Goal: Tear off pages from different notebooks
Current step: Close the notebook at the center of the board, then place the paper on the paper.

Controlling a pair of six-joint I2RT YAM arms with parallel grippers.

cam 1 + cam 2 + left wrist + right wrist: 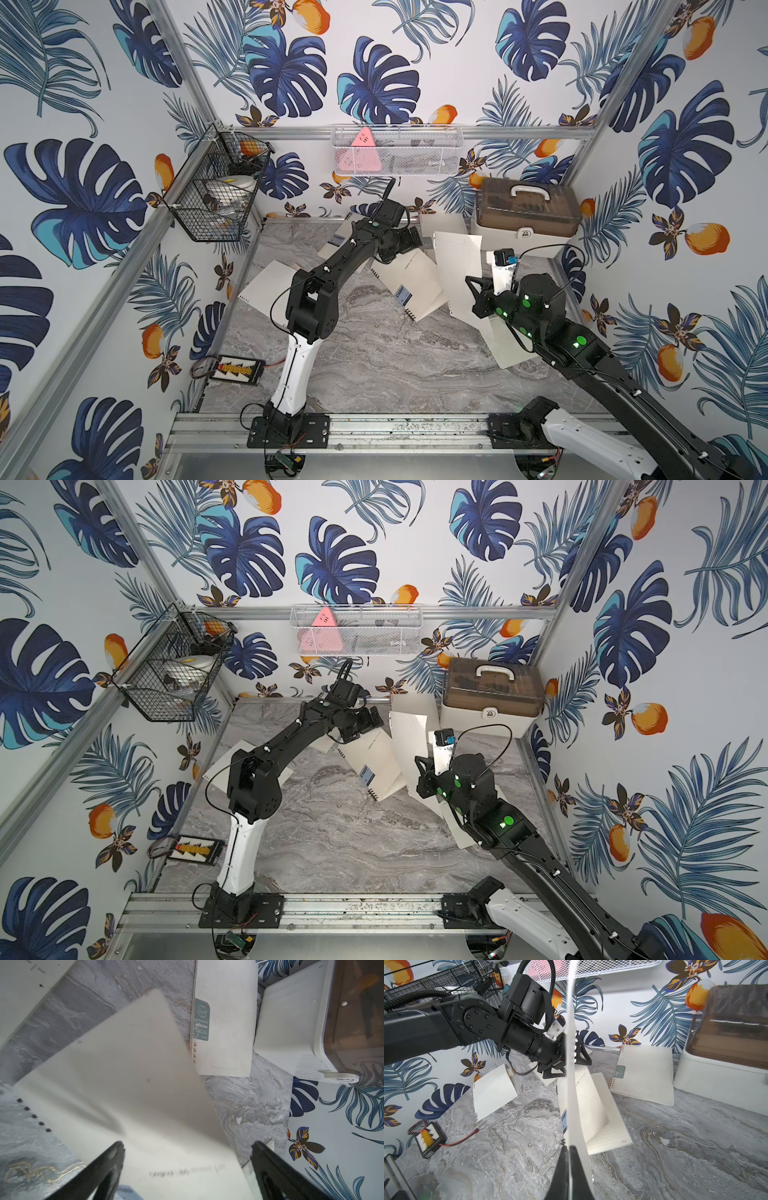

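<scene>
The right gripper (569, 1148) is pinching a page (571, 1084) tight between its fingers, holding it up on edge over the middle CAMP notebook (409, 286), which is lying on the marble table (374, 365). The left gripper (187, 1145) is hanging with its jaws spread wide, gripping nothing, right by that notebook's far end. Can't tell if it's touching. A blurry sheet (124, 1074) is filling most of the left wrist view.

The teal-label notebook (643, 1076) is lying just beside the white box (525, 216), and another CAMP notebook (334, 243) is peeking out from under the left arm. A loose page (266, 286) is lying near the left wall, and a second loose page (509, 349) is sitting under the right arm.
</scene>
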